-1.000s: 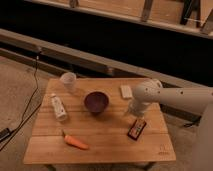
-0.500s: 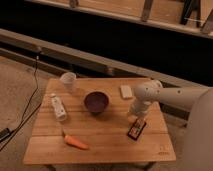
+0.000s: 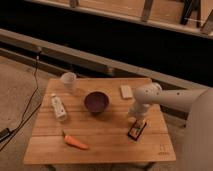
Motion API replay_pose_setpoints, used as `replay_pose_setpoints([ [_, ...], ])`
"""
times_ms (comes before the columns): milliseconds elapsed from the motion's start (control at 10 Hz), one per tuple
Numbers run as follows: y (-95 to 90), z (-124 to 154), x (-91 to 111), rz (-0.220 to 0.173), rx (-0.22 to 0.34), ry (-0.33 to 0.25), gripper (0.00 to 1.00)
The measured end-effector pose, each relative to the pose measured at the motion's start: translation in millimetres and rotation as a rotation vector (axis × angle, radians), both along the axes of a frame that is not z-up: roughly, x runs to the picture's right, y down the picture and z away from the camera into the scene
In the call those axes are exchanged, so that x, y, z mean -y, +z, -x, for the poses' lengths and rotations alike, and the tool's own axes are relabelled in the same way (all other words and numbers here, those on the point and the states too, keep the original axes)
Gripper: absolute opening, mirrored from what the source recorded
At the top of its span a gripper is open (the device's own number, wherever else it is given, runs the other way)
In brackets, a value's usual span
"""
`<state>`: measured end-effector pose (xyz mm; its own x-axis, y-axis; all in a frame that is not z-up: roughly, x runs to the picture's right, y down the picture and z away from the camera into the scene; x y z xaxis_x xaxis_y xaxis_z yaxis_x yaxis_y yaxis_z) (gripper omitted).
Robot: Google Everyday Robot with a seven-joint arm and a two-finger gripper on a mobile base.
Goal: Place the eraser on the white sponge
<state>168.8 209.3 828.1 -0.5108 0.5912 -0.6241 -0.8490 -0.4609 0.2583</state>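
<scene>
Hovering by flat rect. black eraser (reddish middle): robot's tool.

The eraser is set on the desk, front right, with the gripper held just over it; the white sponge is placed behind, right of the bowl.

White hand beside black-edged, red-middled eraser; off-white sponge; orange carrot.
</scene>
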Motion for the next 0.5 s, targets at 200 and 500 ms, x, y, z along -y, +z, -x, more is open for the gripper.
replay_pose_setpoints([
  [200, -13.2, -11.1, -7.4, 0.004, -0.018, -0.001, 0.65],
  [500, -28.0, -18.7, -14.3, 0.005, -0.034, 0.0, 0.65],
])
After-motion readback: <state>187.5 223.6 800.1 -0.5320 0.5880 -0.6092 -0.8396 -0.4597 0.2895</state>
